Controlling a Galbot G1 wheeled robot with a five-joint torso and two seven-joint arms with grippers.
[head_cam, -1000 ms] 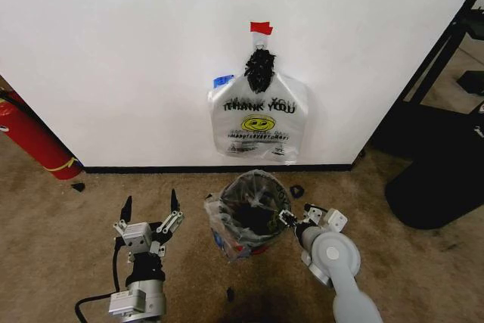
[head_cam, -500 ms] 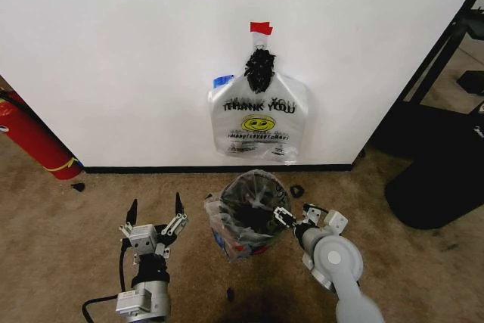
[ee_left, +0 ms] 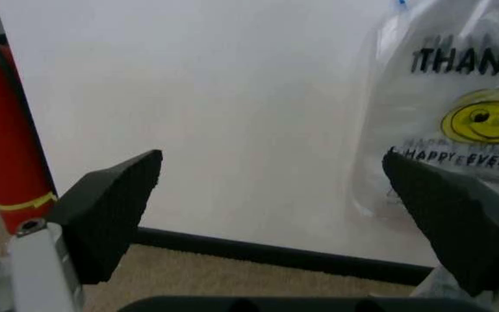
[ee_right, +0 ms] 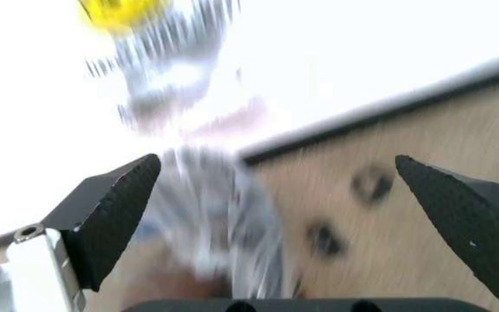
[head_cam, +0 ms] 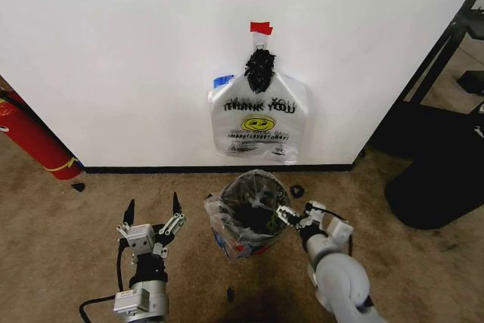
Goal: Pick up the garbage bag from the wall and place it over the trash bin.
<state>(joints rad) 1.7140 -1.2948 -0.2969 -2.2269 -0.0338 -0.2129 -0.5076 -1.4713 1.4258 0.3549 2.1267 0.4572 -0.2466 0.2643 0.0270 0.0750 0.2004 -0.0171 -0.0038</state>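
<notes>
The trash bin [head_cam: 254, 200], black wire mesh, stands on the carpet below the white wall [head_cam: 113, 51]. The see-through garbage bag [head_cam: 224, 231] with blue patches is draped over its rim and down its sides. My right gripper [head_cam: 286, 215] is open at the bin's right rim, beside the plastic and holding nothing. In the right wrist view its fingers [ee_right: 111, 214] stand wide apart, with blurred plastic [ee_right: 223, 221] between and beyond them. My left gripper [head_cam: 151, 209] is open on the bin's left, a short way off, pointing at the wall [ee_left: 215, 97].
A translucent white "THANK YOU" smiley bag [head_cam: 259, 122] hangs on the wall under a piece of red tape [head_cam: 261, 28]. A red fire extinguisher [head_cam: 30, 138] leans at the far left. Black furniture [head_cam: 439, 172] stands at the right. Small dark scraps lie on the carpet.
My right arm has lifted and its wrist has turned, the gripper staying by the bin's right rim. The left gripper has stayed in place.
</notes>
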